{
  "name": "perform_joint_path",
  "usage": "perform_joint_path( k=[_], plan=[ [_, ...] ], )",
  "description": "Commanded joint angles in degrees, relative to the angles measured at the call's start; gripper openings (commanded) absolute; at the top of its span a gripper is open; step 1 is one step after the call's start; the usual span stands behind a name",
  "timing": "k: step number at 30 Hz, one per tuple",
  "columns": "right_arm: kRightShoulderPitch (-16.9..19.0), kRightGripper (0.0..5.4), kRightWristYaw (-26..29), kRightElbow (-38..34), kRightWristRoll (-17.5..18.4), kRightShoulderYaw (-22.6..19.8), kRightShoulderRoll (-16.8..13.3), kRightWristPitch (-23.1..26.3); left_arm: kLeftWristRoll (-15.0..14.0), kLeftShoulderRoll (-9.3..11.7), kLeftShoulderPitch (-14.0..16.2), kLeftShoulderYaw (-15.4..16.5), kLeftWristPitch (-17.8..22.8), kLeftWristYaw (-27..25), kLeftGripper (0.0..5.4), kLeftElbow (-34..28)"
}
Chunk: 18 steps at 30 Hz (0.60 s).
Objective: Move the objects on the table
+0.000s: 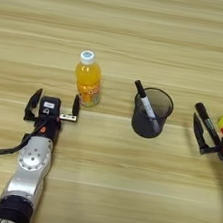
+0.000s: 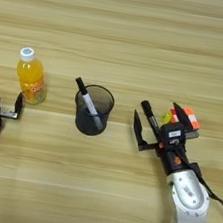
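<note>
With its fingers spread wide above 1 marker [image 2: 151, 119] beside the puzzle cube [image 2: 185, 120], the right tool [image 2: 158, 121] should centre on the barrel before closing, while the wide-open left tool [image 1: 53, 106] idles beside the bottle [image 1: 88, 79].

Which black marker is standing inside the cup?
The marker leaning in the black mesh pen cup. The other marker lies on the table below the right tool's fingers.

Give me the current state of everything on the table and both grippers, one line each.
Juice bottle: upright, capped, untouched.
Pen cup: upright, one marker leaning inside.
Second marker: lying on the table below the right gripper's fingers.
Puzzle cube: on the table, just beyond the right gripper.
Left gripper: open, just left of the bottle.
Right gripper: open above the second marker.
</note>
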Motion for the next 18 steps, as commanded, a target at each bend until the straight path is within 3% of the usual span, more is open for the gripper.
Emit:
perform_joint_path(
  k=[1, 7, 18],
  plan=[
    [0.0, 5.37, 0.2, 0.4, -1.1, 1.0, -0.3, 2.7, 0.1, -0.1, 0.1, -0.3, 0.0, -0.1, 5.40, -0.4],
    [-0.7, 5.37, 0.6, 2.4, -1.6, 2.4, 0.2, 4.4, 0.2, -0.2, 0.1, -0.3, 0.0, 0.0, 5.40, -0.5],
    [-2.4, 5.37, -0.7, 7.0, -1.1, 1.0, 0.0, 6.5, 0.3, -0.2, 0.5, -0.3, 0.2, 0.1, 5.40, -1.0]
  ],
)
